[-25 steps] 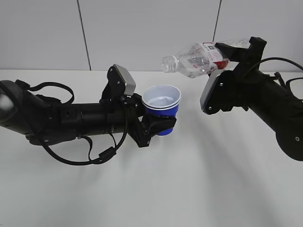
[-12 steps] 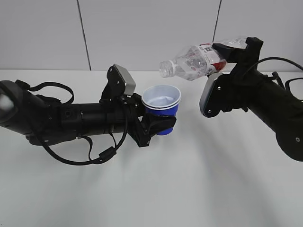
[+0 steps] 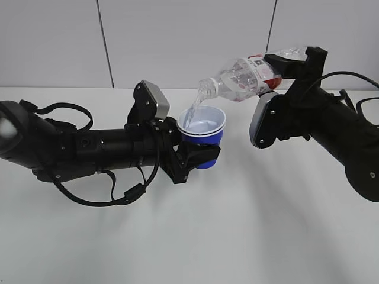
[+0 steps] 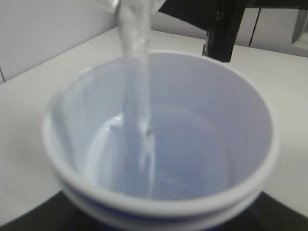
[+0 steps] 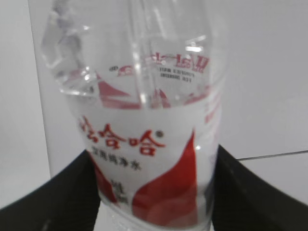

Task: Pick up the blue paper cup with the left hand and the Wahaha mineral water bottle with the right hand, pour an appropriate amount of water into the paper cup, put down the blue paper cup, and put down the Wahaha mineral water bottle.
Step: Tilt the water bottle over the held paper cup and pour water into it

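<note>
While the left gripper (image 3: 198,155) clasps the blue paper cup (image 3: 202,133) above the tabletop (image 3: 237,225), the right gripper (image 3: 290,62) grips the tilted Wahaha mineral water bottle (image 3: 246,77), its neck just over the rim. Water (image 4: 137,96) streams into the cup's white inside in the left wrist view; the right wrist view shows the bottle's red-and-white label (image 5: 144,159) between dark jaws

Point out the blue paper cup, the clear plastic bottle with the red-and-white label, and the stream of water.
Blue paper cup with white rim (image 3: 208,137), exterior view: blue outer wall.
Clear ribbed plastic bottle with red-and-white label (image 3: 241,79), exterior view: clear shoulder.
Stream of clear water (image 4: 136,77), left wrist view: mid-stream, above the cup's bottom.
</note>
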